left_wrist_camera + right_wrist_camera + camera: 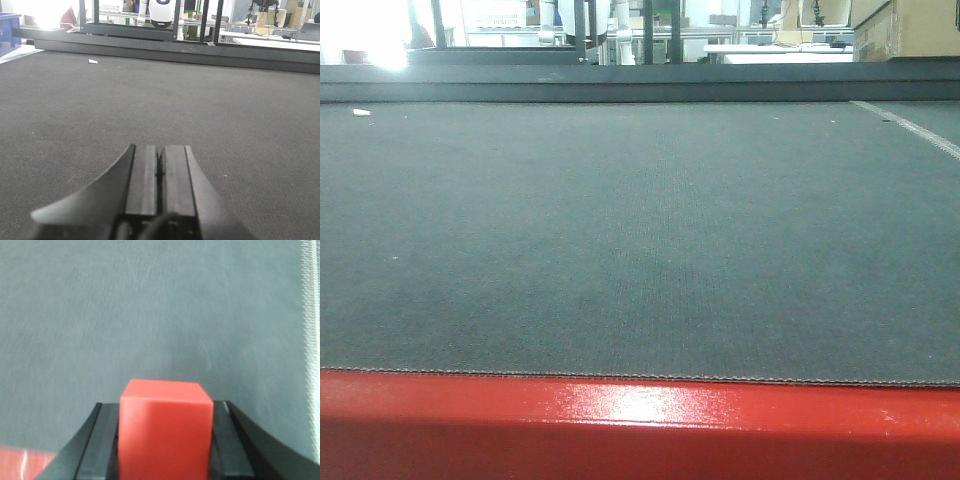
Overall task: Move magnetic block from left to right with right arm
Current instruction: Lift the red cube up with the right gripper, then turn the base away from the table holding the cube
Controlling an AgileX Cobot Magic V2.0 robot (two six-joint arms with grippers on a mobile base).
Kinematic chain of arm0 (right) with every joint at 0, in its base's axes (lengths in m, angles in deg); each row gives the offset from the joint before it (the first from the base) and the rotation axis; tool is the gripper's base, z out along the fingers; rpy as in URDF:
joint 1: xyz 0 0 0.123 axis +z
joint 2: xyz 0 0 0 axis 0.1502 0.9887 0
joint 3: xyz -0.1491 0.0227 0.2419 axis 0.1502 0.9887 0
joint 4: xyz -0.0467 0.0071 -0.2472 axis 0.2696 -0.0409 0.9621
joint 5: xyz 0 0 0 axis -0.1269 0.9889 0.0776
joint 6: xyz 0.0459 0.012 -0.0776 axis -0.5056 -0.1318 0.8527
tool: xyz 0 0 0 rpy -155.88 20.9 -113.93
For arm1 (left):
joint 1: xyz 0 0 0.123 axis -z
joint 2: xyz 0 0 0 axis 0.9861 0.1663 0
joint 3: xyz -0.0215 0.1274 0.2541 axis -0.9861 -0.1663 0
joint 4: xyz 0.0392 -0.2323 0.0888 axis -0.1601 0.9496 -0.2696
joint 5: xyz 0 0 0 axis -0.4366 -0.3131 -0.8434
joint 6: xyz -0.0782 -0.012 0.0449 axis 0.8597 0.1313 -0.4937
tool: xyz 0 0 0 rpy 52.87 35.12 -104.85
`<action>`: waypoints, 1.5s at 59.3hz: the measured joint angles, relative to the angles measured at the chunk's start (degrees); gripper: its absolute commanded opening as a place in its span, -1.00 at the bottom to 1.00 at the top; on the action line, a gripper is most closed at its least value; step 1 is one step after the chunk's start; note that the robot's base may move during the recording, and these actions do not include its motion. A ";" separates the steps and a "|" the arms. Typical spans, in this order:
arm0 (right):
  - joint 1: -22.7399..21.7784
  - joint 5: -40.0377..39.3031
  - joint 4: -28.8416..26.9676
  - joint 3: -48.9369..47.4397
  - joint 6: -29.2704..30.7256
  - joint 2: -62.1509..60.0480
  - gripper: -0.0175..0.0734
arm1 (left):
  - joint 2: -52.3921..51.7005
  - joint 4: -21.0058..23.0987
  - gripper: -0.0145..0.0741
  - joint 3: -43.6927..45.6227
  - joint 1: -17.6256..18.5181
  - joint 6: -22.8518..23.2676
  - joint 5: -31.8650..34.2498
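- Right gripper (162, 406) clenched on the magnetic block (165, 432): red cube sits square between both fingers, top face and front face toward the wrist cam, one black finger flush on each side.
- Key relation: block is already inside the right gripper, not ahead of it or off to a side. The coming move turns on where the gripper goes, not on reaching the cube.
- White stripe (312, 340) runs down the mat at far right of the wrist view; a sliver of the red front edge (22, 462) shows bottom left. Judged: gripper is near the front of the worktop (640, 230), w/ the right-hand zone lying toward that stripe.
- Cannot tell whether the cube's underside touches the mat or hangs clear; its base is out of frame.
- Cube has no long axis, so no turning needed for set-down.
- Left gripper (160, 147) closed on nothing, fingers pressed together, low over bare mat, a white scrap (93, 61) far ahead.
- Front cam shows neither arm nor block.
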 measured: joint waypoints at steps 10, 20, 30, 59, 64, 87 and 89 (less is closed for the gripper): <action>0.00 0.41 0.00 4.58 1.03 -13.80 -0.22 | 0.00 0.00 -0.94 0.00 0.00 0.00 0.00; 0.00 1.75 0.00 4.74 2.67 -26.49 -0.22 | 0.00 0.00 -0.94 0.00 0.00 0.00 0.00; 0.00 2.64 0.23 4.74 3.10 -36.05 -0.22 | 0.00 0.00 -0.94 0.00 0.00 0.00 0.00; 0.00 3.09 0.48 4.74 3.14 -40.88 -0.22 | 0.00 0.00 -0.93 0.00 0.00 0.00 0.00; 0.00 3.09 0.48 4.74 3.24 -40.88 -0.22 | 0.00 0.00 -0.94 0.00 0.00 0.00 0.00; 0.00 3.09 0.48 4.74 3.24 -40.88 -0.22 | 0.00 0.00 -0.94 0.00 0.00 0.00 0.00; 0.00 3.09 0.48 4.74 3.24 -40.88 -0.22 | 0.00 0.00 -0.94 0.00 0.00 0.00 0.00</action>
